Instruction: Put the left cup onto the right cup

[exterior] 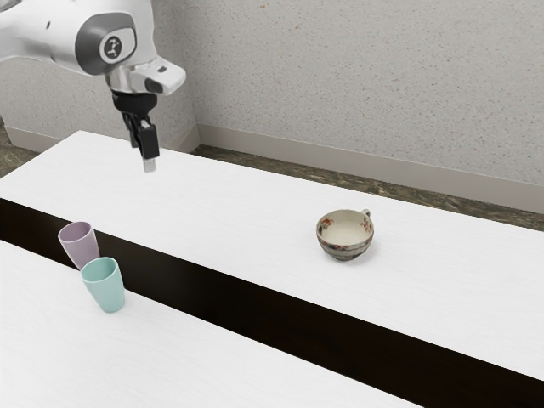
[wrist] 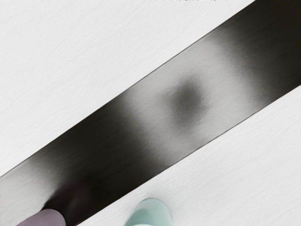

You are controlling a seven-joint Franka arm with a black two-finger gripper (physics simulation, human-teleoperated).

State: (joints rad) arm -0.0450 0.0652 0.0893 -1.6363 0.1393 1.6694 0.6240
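Behind everything, a pale speckled wall [exterior: 382,76] with a light baseboard along the floor.

Below it, a broad white tabletop [exterior: 255,195], crossed by a dark band [exterior: 255,310] from the exterior view's left edge down to its lower right. In the wrist view, the same white tabletop [wrist: 70,56] and the same dark band [wrist: 141,136] on a slant, with a soft shadow blot in the middle of the band.

At the exterior view's upper left, the white arm [exterior: 76,34], bent downward, high above the tabletop.

On the white part beyond the band, toward the exterior view's right, a patterned cup [exterior: 345,235] with a small handle, upright and alone, well apart from the other cups.

Near the exterior view's left edge, a teal cup [exterior: 104,284], upright, mouth up, on the white part just at the near side of the band. Also at the wrist view's lower edge [wrist: 151,214].

Just beside it, toward the far left, a purple cup [exterior: 78,244], upright, mouth up, on the dark band. Seen in the wrist view [wrist: 44,219] with a clear gap to the teal cup.

Under the arm's end, the black tool [exterior: 150,163], pointing down, in the air above the far part of the tabletop, well apart from all cups, holding nothing. Seen edge-on, so cannot tell whether apart or together.
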